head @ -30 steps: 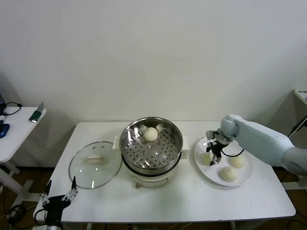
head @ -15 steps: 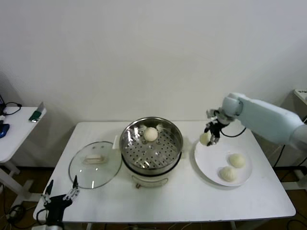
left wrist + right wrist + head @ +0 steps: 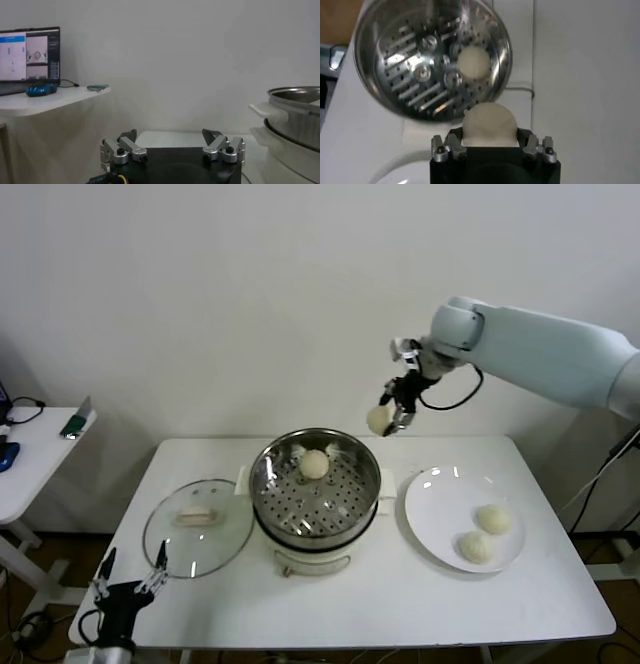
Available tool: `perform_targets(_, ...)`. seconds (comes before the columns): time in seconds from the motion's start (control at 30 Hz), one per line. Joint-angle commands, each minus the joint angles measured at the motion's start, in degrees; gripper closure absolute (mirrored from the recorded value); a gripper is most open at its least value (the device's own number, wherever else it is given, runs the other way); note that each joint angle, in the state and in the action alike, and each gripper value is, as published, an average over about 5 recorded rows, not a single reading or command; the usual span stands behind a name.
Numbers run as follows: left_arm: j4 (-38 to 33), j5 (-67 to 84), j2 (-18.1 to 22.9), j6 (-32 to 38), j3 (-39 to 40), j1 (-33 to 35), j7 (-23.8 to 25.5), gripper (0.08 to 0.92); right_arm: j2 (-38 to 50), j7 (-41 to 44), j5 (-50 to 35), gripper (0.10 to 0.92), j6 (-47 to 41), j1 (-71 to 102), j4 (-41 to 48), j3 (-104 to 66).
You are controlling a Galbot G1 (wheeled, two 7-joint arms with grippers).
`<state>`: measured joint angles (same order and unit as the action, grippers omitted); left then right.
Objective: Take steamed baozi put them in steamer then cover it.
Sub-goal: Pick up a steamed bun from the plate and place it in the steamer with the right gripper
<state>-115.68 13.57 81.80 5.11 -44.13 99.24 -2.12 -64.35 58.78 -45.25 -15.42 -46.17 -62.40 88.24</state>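
R gripper (image 3: 393, 412) clamped on a baozi (image 3: 378, 420), had lifted it off plate (image 3: 432, 524), now high by steamer (image 3: 316, 489) far rim. One bun inside, two left. L gripper (image 3: 130, 581) wide open, idle by table edge.

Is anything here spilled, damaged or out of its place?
Nothing stands out. The right gripper holds one baozi in the air; another lies in the steamer, two on the plate.

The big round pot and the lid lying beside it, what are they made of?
The round shiny steamer pot looks like polished stainless steel: mirror reflections, punched tray holes. Its white base is probably plastic. The round clear lid seems glass, since the table shows through it.
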Motion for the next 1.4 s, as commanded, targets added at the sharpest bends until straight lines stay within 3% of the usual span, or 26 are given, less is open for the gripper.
perform_targets(0.03, -0.4, -1.2, -1.3, -0.1, 0.1, -0.2, 0.1, 0.177, -8.7, -1.9, -8.4, 0.330, -2.0, -4.1, -3.0, 2.0)
perform_targets(0.47, 0.0, -2.0, -1.1, 0.1, -0.2, 0.2, 0.2, 0.177, -17.0, -9.3, -8.6, 0.330, -5.1, 4.6, -3.2, 2.1)
perform_targets(1.17, 0.9, -1.6, -0.9, 0.1, -0.7, 0.2, 0.1, 0.177, -18.7, -11.5, -5.7, 0.315, -6.2, 12.3, -1.4, 2.9)
perform_targets(1.4, 0.8, -1.7, -0.8, 0.1, -0.6, 0.2, 0.2, 0.177, -18.4, -11.4, -5.5, 0.216, -6.5, 11.8, -1.8, 2.5)
